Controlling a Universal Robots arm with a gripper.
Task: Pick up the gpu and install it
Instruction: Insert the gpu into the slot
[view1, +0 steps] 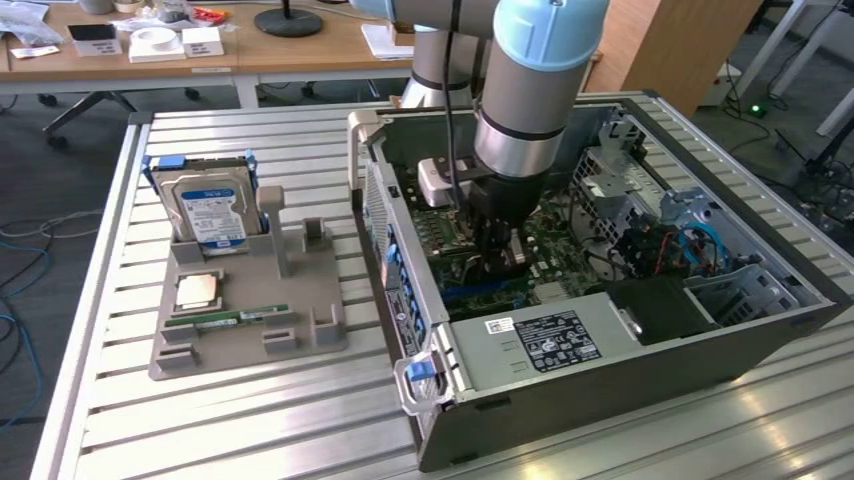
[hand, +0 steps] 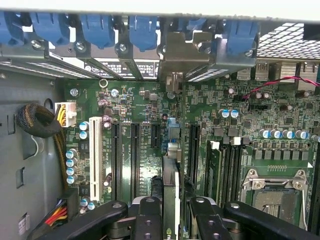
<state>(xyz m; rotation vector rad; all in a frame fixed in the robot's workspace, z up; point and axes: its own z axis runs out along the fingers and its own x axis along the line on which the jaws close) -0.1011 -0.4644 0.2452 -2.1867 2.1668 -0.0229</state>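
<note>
Fingers (hand: 150, 220) partly closed, clamping gpu (hand: 170, 187) edge-on inside computer case (view1: 641, 370), just above motherboard (hand: 135, 95) slots. Risk: card edge off-line with slot, jamming against board; bracket snagging.

In the exterior view the scene is lit brightly and evenly, and only soft shadows are cast. Pale streaks of glare are seen on the slatted table (view1: 747, 410) toward the exterior view's right. The inside of the computer case (view1: 641, 385) is shaded beneath the arm (view1: 534, 90). In the wrist view the motherboard (hand: 140, 100) is evenly lit. The case rim (hand: 150, 7) is washed out almost to white. The pincer (hand: 175, 207), closed on the gpu (hand: 170, 182), is left dark in the foreground.
</note>
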